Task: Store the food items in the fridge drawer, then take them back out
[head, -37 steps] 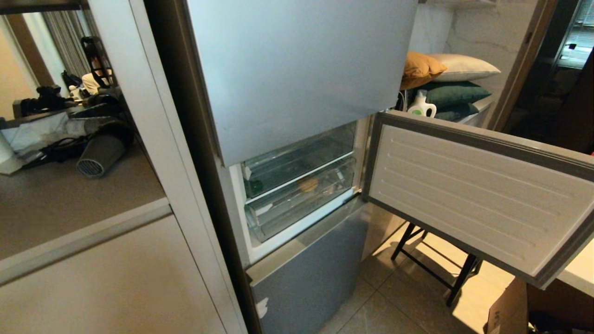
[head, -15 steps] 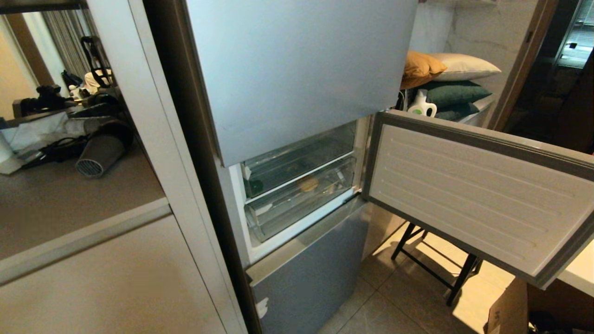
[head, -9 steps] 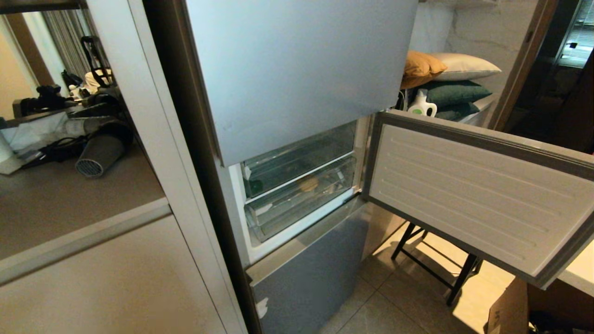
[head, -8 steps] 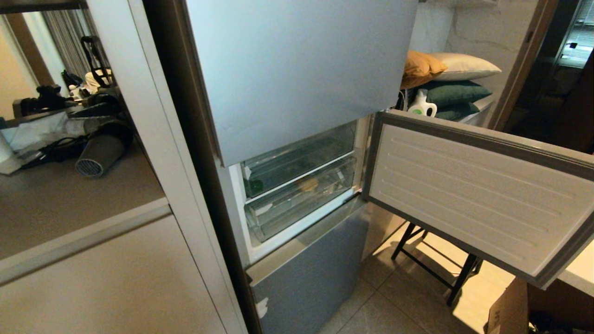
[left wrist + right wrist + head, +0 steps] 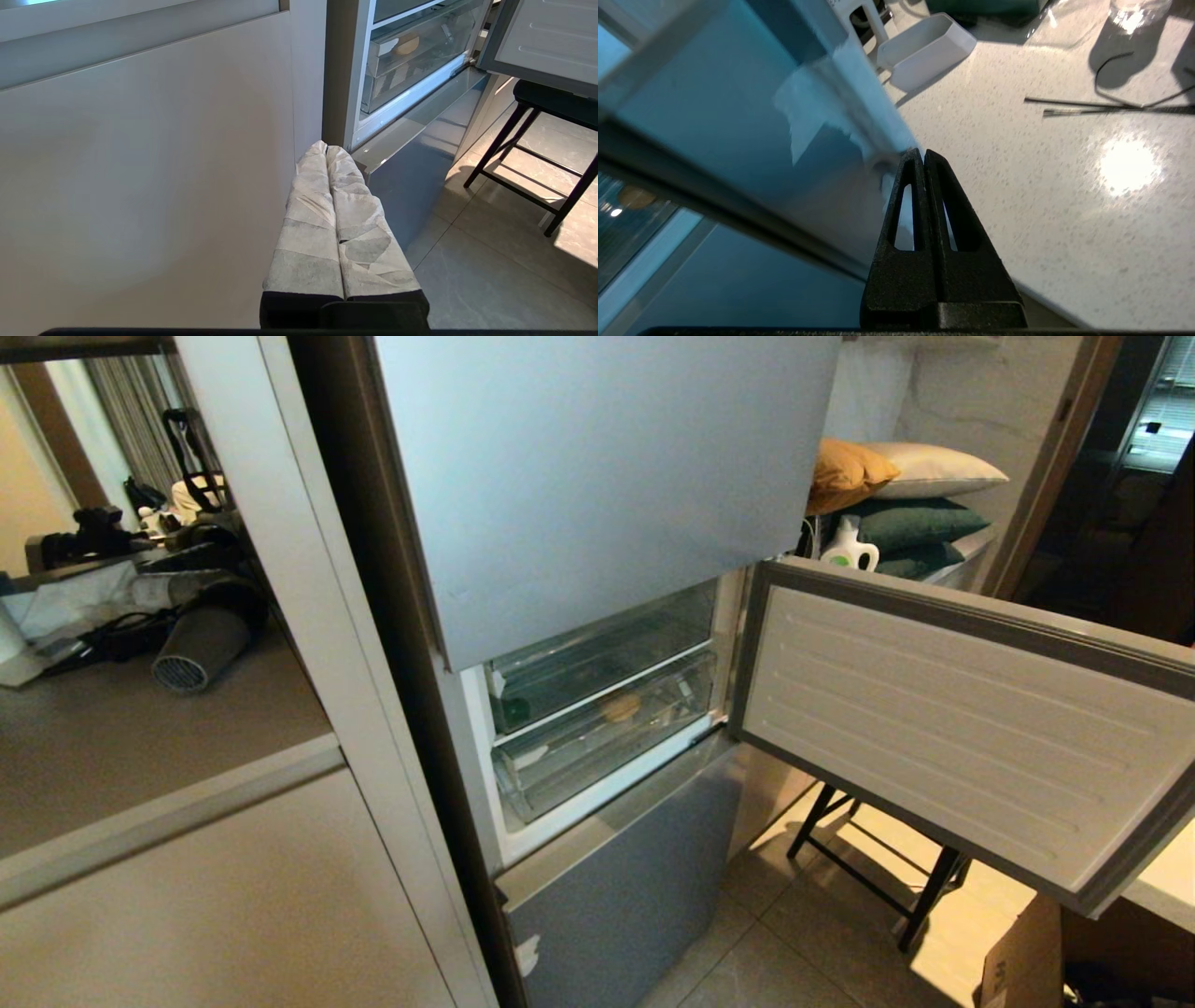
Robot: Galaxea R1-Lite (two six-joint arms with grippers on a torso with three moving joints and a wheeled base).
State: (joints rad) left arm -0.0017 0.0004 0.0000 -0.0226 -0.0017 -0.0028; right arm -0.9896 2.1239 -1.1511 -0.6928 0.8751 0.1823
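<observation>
right end effector (image 5: 922, 154) is up by the outer edge of the open fridge door (image 5: 943, 728), fingers pressed together with nothing between them, tips right at the door's corner, over the white speckled counter (image 5: 1017, 186). a small white tray (image 5: 927, 49) sits on that counter, well beyond the tips. left end effector (image 5: 326, 150) hangs low in front of the pale cabinet panel (image 5: 140, 163) beside the fridge, its wrapped fingers (image 5: 313, 219) together and empty, pointing toward the fridge's lower corner. neither arm shows from the head. inside the open compartment, the potato (image 5: 620, 707) lies in the clear drawer (image 5: 607, 733), pushed in. the pepper (image 5: 512, 715) shows dark green at the left, behind the clear fronts; which bin holds it, can't tell.
</observation>
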